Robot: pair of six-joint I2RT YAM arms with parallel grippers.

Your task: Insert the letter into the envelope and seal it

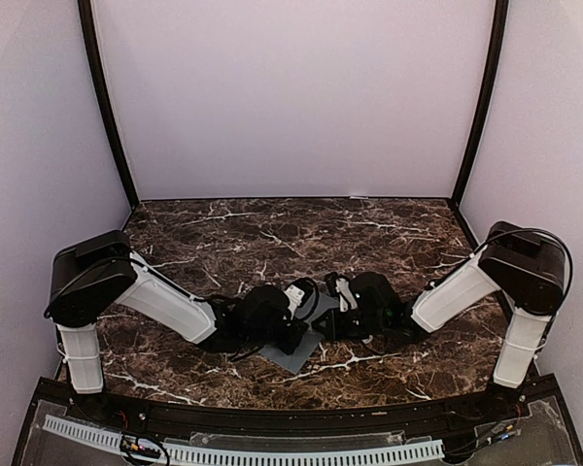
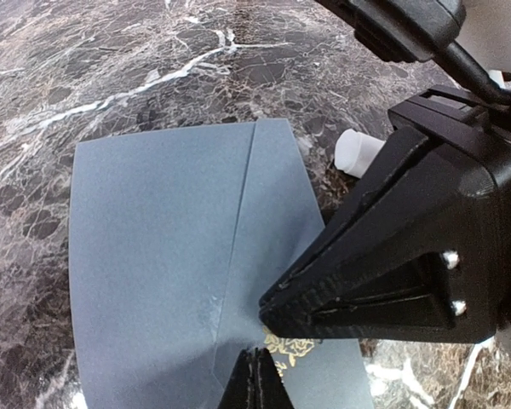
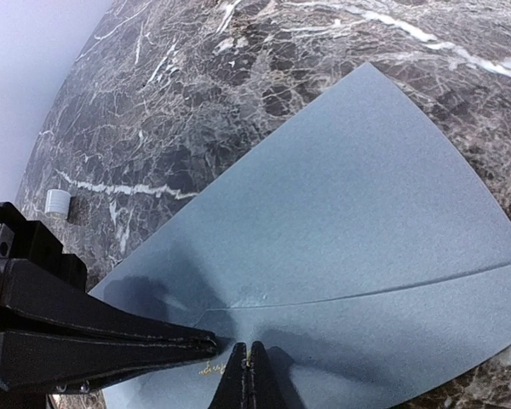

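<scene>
Left wrist view: my left pincer (image 2: pixel 255 379) is closed empty, its tip pressing the envelope (image 2: pixel 170 256) flap's point at 6 o'clock, flat on the marble table (image 2: pixel 68 68), to seal it, I judge. My right pincer (image 2: pixel 277 305), closed too, presses in from 3 o'clock. I cannot see the letter; it is likely inside.

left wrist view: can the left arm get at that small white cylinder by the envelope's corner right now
Probably not directly. The right gripper, shut, lies across the envelope between the shut left gripper and the white cylinder, partly hiding it. The left gripper would likely have to go around.
</scene>
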